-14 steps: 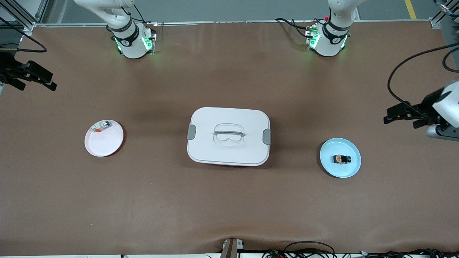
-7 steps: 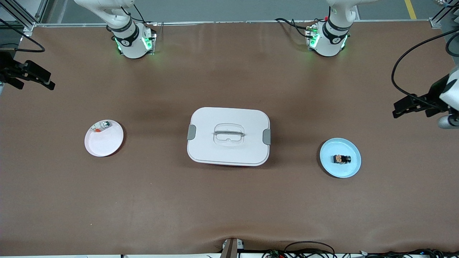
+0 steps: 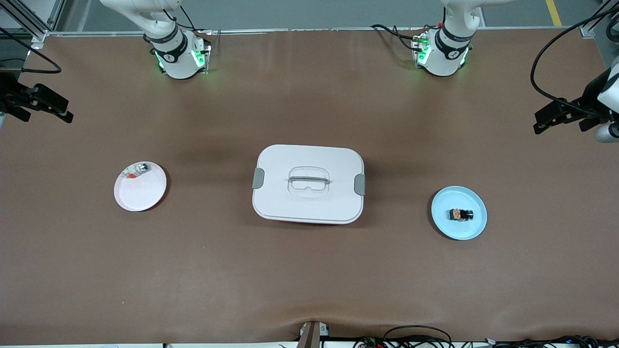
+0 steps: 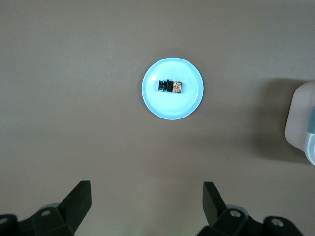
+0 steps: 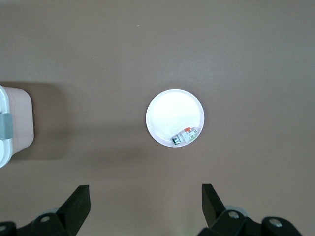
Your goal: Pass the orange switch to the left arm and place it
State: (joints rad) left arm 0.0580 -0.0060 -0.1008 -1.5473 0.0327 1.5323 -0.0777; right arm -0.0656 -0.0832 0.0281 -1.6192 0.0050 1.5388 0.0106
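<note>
Far below the wide-open right gripper sits the switch (image 4: 171,86); the left gripper is wide open too.

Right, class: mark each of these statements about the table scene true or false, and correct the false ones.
1. The orange switch lies on the pink plate. True.
2. The box stands between the two plates. True.
3. The left pincer is shut on the orange switch. False: it is open, holds nothing, and is up over the table at the left arm's end.
4. The pink plate is bare. False: the orange switch lies at its rim.
5. The right pincer is open, over the right arm's end of the table. True.
6. The box has its lid off. False: the lid is on.
</note>
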